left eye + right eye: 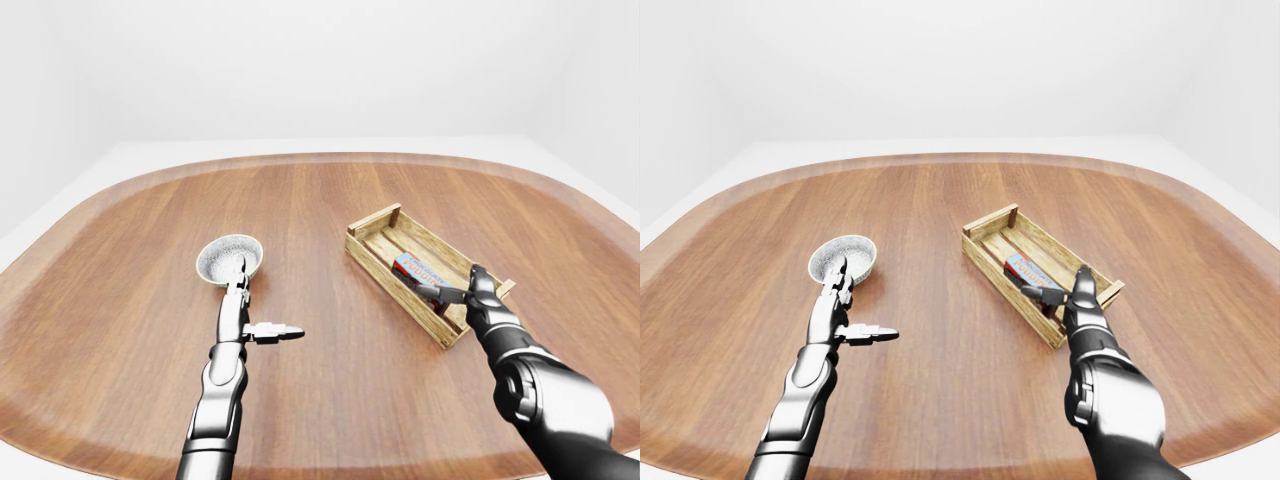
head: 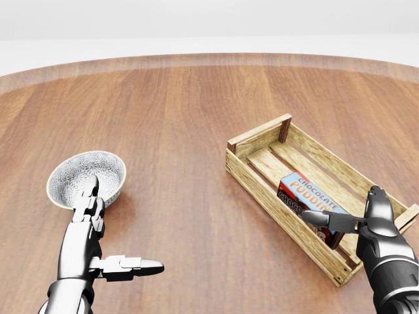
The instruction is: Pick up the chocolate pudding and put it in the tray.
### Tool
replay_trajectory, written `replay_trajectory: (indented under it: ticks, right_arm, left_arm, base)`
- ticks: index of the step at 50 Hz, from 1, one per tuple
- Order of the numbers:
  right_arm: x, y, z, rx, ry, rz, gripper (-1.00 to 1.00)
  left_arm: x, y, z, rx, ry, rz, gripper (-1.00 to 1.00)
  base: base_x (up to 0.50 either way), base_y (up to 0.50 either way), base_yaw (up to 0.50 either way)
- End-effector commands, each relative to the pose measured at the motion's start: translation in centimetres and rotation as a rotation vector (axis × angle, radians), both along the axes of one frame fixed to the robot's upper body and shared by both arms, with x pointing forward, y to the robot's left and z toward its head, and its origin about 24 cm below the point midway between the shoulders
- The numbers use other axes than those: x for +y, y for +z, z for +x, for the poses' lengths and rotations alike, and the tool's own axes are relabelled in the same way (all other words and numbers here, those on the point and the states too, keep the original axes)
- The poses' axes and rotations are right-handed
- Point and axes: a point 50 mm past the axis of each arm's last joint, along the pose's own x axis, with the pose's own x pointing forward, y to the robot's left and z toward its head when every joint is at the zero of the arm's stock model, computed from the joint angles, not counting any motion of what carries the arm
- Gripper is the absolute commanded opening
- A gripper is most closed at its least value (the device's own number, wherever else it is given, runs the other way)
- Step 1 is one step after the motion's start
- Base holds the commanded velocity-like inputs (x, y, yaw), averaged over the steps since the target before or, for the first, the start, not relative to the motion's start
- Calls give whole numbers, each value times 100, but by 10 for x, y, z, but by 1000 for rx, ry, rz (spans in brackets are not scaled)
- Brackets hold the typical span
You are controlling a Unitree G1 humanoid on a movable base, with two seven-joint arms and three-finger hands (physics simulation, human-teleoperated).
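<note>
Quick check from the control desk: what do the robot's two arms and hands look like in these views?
Both arms are glossy silver-grey metal with black joint segments. The left hand has slim, jointed silver fingers with black knuckles and rounded tips. The right hand looks darker, mostly black and gunmetal, on a bulky rounded forearm. No cables, markings or sleeves show.

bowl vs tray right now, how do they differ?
The bowl is round, pale and speckled; the tray is a long crate of wooden slats. The bowl looks empty, while the tray holds the chocolate pudding box. The bowl sits at the head view's left by the left hand; the tray sits at the right under the open right hand. Both rest on the wooden table.
</note>
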Motion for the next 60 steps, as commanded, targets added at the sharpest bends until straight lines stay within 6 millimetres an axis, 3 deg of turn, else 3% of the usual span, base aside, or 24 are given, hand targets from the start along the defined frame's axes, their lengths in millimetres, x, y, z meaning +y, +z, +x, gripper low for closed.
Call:
replay_trajectory:
  ticks: [1, 18, 27, 44, 60]
  right_arm:
    - [-8, -7, -9, 44, -31, -36, 100]
    - [-14, 24, 10, -98, -8, -115, 100]
    - [-14, 31, 14, -145, 6, -132, 100]
    - [-21, 71, 33, -252, 44, -159, 100]
    - [-26, 124, 51, -376, 85, -199, 100]
  left_arm:
    - [0, 0, 0, 4, -3, -20, 100]
    - [0, 1, 0, 4, -4, -20, 100]
    - [0, 1, 0, 4, -5, -20, 100]
    - [0, 2, -1, 5, -5, -20, 100]
    - [0, 2, 0, 7, 0, -23, 100]
  base:
    - [0, 0, 0]
    - [0, 0, 0]
    - [0, 0, 0]
    - [0, 0, 0]
    - [0, 0, 0]
